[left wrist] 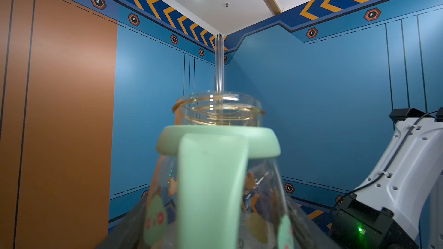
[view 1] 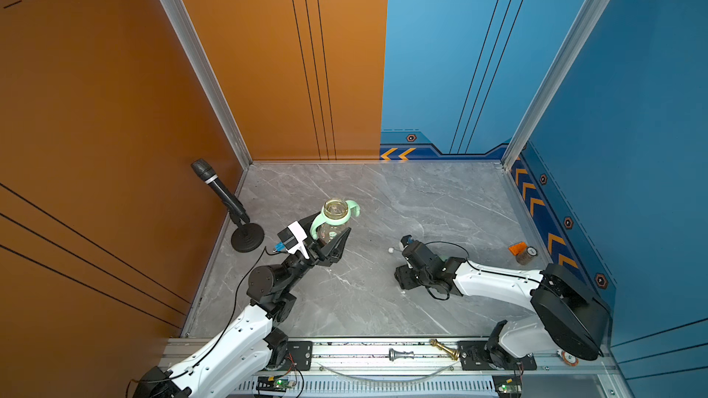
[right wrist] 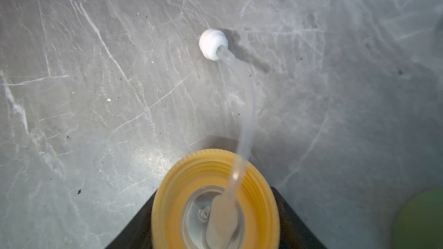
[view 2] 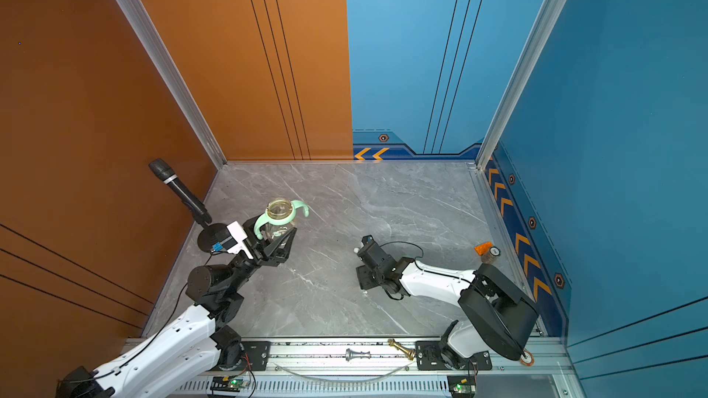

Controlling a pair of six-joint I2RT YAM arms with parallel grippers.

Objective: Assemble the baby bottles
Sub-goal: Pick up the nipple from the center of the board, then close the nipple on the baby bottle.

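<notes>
The clear bottle body [view 1: 334, 228] [view 2: 279, 225] [left wrist: 261, 188] is upright and off the table, with my left gripper [view 1: 332, 242] [view 2: 277, 242] [left wrist: 215, 232] shut on its lower part. The mint-green two-handled ring [view 1: 332, 219] [left wrist: 215, 140] sits round its neck, and the threaded mouth is uncovered. My right gripper [view 1: 406, 262] [right wrist: 215, 188] is low over the table at centre right. Its dark fingers [right wrist: 134, 231] press both sides of the yellow screw collar [right wrist: 172, 188], which shows its threaded inside. A clear tube with a white ball end [right wrist: 212, 44] [view 1: 391, 250] trails from the collar onto the table.
A microphone on a round stand [view 1: 230, 201] is at the left wall. An orange piece and a small brown jar [view 1: 523, 253] are at the right wall. Silver [view 1: 400, 354] and gold [view 1: 444, 348] chess pieces lie on the front rail. A blurred green rounded shape [right wrist: 419, 216] lies beside my right gripper.
</notes>
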